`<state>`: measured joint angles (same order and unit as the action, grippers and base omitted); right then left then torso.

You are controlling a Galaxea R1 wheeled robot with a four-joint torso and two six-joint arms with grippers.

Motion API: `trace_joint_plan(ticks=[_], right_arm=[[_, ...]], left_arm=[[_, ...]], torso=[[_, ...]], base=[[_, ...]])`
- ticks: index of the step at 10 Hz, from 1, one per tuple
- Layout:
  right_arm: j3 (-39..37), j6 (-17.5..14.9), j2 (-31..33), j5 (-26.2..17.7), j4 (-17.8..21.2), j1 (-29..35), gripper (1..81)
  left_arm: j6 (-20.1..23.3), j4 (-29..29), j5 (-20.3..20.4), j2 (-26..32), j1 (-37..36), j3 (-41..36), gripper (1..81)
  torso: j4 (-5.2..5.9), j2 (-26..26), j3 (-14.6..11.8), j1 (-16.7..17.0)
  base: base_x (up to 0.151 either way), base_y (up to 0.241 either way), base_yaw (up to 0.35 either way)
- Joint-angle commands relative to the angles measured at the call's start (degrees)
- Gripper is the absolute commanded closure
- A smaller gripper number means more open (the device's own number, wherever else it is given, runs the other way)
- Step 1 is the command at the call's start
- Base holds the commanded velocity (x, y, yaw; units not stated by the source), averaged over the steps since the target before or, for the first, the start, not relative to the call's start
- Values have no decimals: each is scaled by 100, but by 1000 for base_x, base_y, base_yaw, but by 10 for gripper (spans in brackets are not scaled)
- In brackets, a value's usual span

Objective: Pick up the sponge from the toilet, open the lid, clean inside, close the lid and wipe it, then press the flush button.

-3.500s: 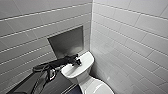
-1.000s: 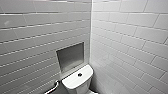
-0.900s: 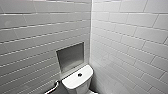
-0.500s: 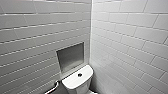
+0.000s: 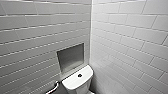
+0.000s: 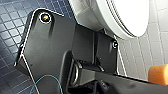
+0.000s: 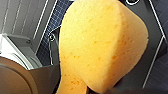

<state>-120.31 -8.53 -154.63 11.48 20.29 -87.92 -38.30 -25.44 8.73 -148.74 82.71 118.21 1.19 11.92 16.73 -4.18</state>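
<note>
Hanging clear of the dark tiled floor, the sponge looms large against the right wrist camera. Its narrow end appears pinched in the right gripper, which by every sign is closed on the foam, though the grip itself is masked by the sponge's bulk. The sponge is off the toilet and held near it, apart from the bowl. The lid looks shut in the left wrist view. The foam should prove light, soft and easily squashed, its pores giving good purchase when dry. It is best taken across the waist, leaving the broad lobe free for wiping. High on the tank top, beneath a wall niche, sits the flush button, well apart from the sponge.
</note>
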Motion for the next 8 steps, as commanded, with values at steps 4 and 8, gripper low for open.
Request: trace_joint_plan(ticks=[4, 8], right_arm=[[-299, -17, -264, -401, -42, 121, 811], [-439, -17, -431, -392, -42, 59, 811]], left_arm=[[-46, -101, -47, -947, 232, 1361, 811], [-46, -93, -345, -1702, 320, 2565, 811]], torso=[[0, 7, -269, 11], [0, 11, -297, 15]], base=[[0, 0, 0], [0, 0, 0]])
